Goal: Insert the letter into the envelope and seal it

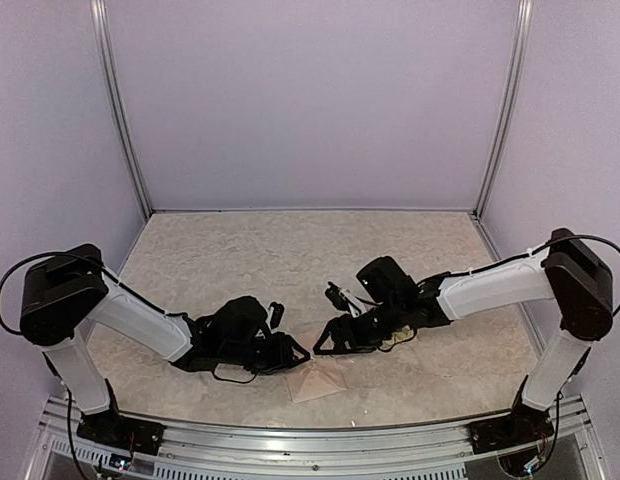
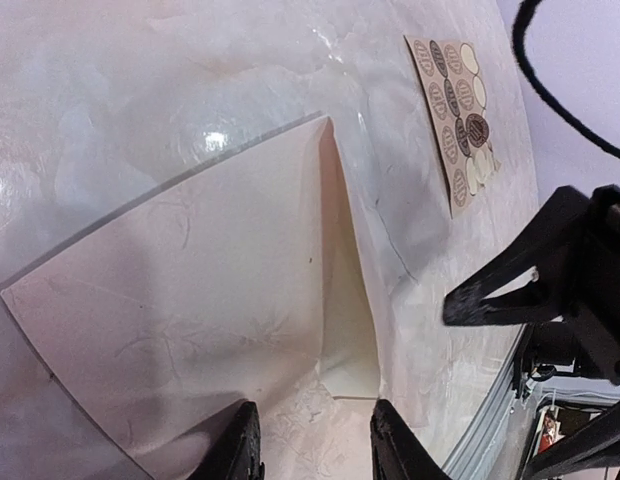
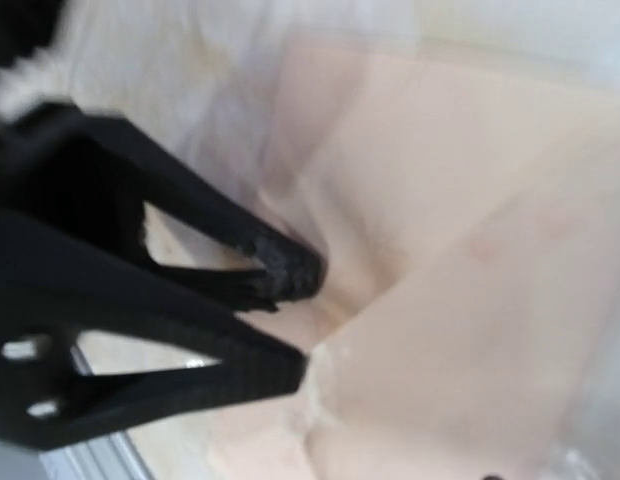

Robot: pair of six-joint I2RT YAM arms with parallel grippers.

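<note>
The cream envelope (image 1: 320, 380) lies flat on the table near the front edge, between my two grippers. In the left wrist view the envelope (image 2: 190, 290) fills the middle, and a cream inner strip (image 2: 348, 330) shows along its fold. I cannot pick out the letter as a separate sheet. My left gripper (image 1: 293, 352) is partly closed, its fingertips (image 2: 240, 445) at the envelope's edge. My right gripper (image 1: 320, 348) hovers low at the envelope's right side (image 2: 458, 305). Its jaws stand partly open, with nothing held. The right wrist view is blurred, with the tips (image 3: 300, 318) over cream paper (image 3: 470, 250).
A square card of round brown and yellow stickers (image 2: 455, 110) lies on the table beyond the envelope, under the right arm. The metal rail of the table's front edge (image 1: 320, 440) runs close in front of the envelope and also shows in the left wrist view (image 2: 490, 420). Purple walls enclose the table.
</note>
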